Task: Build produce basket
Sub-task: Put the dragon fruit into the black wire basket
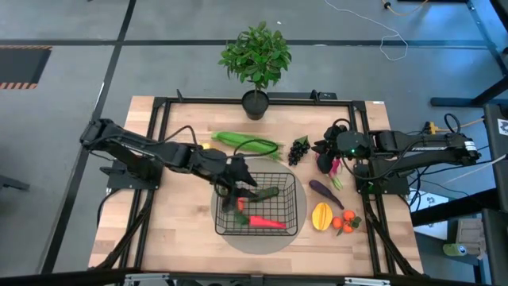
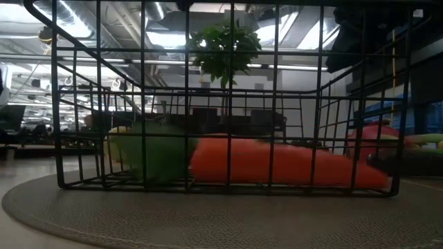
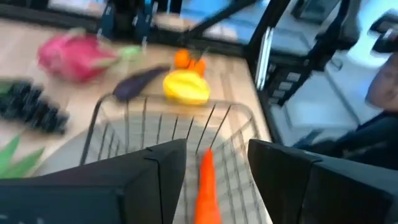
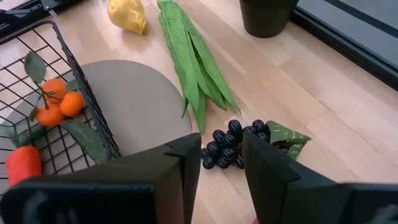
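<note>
The left gripper [image 1: 238, 181] hangs over the basket [image 1: 295, 208], which sits on the round mat [image 1: 262, 242] mid-table. Its fingers [image 3: 155, 168] are parted, holding nothing. A cucumber [image 1: 264, 193] and carrot [image 1: 267, 222] already lie inside, both lengthwise across the basket, the carrot's tip toward the robot's right. This looks like a drop-off just finished; next, another piece must be fetched. The right gripper [image 4: 214, 163] waits above the grapes [image 4: 233, 146], fingers apart and empty.
</note>
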`<state>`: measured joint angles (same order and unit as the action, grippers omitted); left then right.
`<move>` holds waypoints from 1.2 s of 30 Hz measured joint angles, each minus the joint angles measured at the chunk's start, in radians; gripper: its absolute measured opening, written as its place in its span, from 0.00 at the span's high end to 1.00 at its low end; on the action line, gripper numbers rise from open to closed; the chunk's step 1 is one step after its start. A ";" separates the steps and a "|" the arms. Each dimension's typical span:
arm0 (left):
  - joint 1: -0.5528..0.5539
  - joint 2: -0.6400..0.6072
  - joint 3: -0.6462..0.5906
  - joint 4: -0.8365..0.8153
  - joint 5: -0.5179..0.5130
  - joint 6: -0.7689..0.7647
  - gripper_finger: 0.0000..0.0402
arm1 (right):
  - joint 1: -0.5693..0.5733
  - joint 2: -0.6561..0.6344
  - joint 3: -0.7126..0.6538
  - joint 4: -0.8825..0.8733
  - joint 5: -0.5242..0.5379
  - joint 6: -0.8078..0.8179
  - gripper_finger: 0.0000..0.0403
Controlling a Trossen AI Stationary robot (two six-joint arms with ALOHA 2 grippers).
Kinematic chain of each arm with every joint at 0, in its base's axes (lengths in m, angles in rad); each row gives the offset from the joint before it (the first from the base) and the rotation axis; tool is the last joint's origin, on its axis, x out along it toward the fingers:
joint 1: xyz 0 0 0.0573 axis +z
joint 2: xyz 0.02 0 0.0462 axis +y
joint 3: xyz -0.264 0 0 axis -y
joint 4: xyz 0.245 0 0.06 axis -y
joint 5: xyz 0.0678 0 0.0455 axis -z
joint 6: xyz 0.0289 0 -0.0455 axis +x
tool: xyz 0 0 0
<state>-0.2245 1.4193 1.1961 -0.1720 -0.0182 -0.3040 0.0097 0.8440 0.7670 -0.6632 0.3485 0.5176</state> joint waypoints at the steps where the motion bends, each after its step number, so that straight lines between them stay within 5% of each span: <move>1: 0.003 -0.012 0.000 -0.015 -0.001 0.000 0.60 | 0.000 0.000 0.000 -0.001 -0.001 0.001 0.73; 5: 0.024 -0.084 0.002 -0.185 -0.047 0.000 0.60 | 0.000 0.000 0.000 -0.009 -0.010 0.002 0.73; 16: 0.069 -0.274 0.000 -0.667 -0.375 0.032 0.60 | 0.001 0.000 0.000 -0.076 -0.071 0.066 0.73; 36: 0.077 -0.471 -0.042 -0.767 -0.488 0.034 0.60 | 0.003 0.000 0.000 -0.146 -0.073 0.162 0.73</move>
<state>-0.1474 0.9482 1.1546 -0.9390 -0.5060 -0.2695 0.0124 0.8440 0.7666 -0.8090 0.2756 0.6797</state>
